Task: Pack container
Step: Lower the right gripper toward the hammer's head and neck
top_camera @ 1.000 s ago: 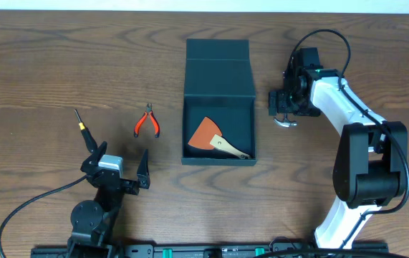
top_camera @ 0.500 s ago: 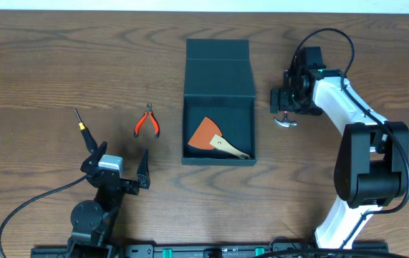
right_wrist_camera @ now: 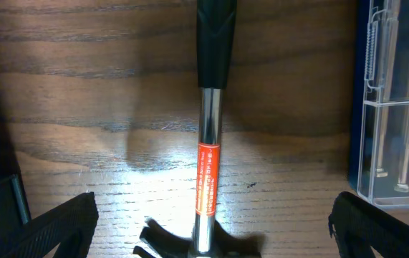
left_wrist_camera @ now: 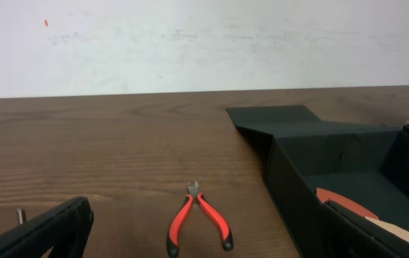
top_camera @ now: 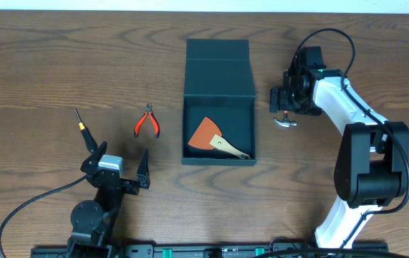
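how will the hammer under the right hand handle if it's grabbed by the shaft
The hammer is probably heavy for its size and head-heavy, since it looks like metal, so it may tip toward the head. Its polished shaft looks slippery; the black grip likely holds better. It should stay rigid.

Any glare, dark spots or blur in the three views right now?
Right wrist: hot white glare on the brown wooden table beside the chrome-shafted hammer with black grip; the left side falls dark. Left wrist: even light, red-handled pliers sharp. Overhead: flat, even light, only soft shadows around the dark teal cardboard box.
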### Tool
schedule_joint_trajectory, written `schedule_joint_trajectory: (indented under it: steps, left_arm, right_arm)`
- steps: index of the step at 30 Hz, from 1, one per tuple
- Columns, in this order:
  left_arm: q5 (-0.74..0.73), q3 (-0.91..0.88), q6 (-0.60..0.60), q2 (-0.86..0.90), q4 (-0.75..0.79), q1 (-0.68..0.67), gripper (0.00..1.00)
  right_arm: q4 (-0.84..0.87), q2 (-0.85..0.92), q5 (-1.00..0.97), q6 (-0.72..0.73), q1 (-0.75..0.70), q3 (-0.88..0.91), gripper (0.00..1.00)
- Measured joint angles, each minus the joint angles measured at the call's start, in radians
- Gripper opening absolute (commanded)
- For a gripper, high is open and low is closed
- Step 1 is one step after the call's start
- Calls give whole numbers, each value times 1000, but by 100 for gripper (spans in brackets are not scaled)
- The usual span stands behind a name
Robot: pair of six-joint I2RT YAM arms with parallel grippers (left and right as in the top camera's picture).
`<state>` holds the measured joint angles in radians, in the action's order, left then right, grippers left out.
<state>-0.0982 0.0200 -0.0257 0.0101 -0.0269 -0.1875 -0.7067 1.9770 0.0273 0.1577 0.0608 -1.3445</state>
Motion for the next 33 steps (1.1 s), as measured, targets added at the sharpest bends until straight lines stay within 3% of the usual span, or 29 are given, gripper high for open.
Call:
schedule_joint_trajectory:
  steps: [15,33]
  left_arm:
    - [0,0,0,0,0,0,99]
    - [0,0,0,0,0,0,99]
  right_arm:
    - [-38,5,3,16,0,6,95]
    - [-72,21,34,22,-1,11,85]
